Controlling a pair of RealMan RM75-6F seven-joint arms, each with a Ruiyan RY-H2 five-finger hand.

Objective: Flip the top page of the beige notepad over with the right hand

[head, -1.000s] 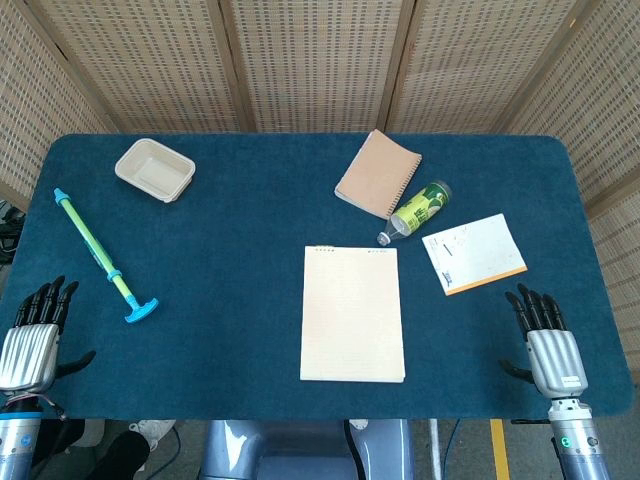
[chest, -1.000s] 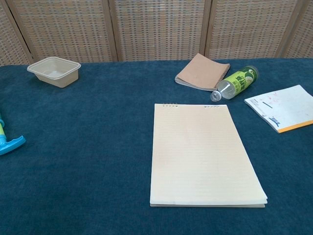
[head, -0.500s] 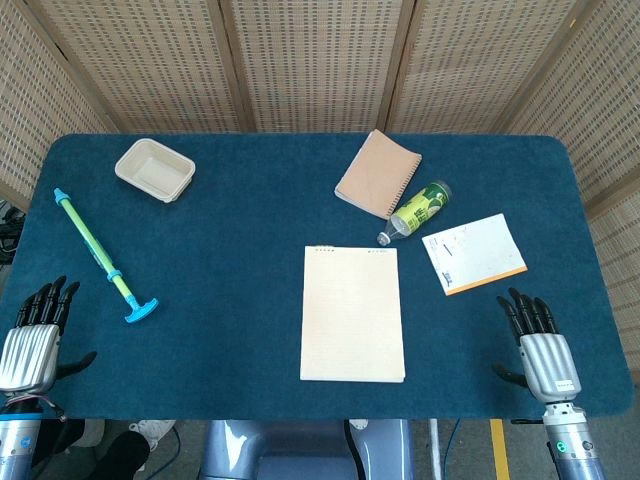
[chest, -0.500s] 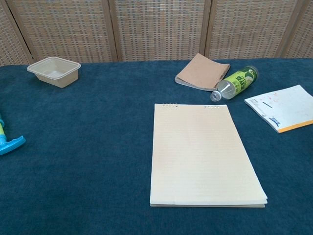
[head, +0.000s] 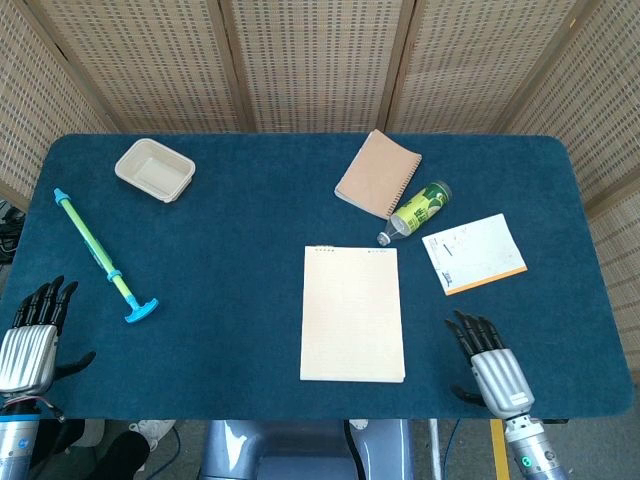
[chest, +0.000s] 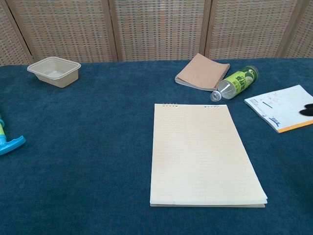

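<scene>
The beige notepad [head: 352, 313] lies flat in the middle of the table, its top page up, and it fills the centre of the chest view as the notepad [chest: 203, 154]. My right hand [head: 491, 363] hovers near the front edge, a short way right of the pad's lower right corner, fingers spread and holding nothing. Only a dark fingertip [chest: 307, 108] of it shows at the right edge of the chest view. My left hand [head: 32, 336] hovers at the front left corner, fingers apart and empty.
Behind the pad lie a brown spiral notebook [head: 378, 172], a green-labelled bottle [head: 419, 209] on its side and a white orange-edged pad [head: 473, 252]. A beige tray [head: 154, 169] and a blue-green pump [head: 102, 254] sit on the left of the blue table [head: 230, 260].
My right hand has moved left along the front edge, closer to the notepad's lower right corner. The left hand and the notepad have not moved.
</scene>
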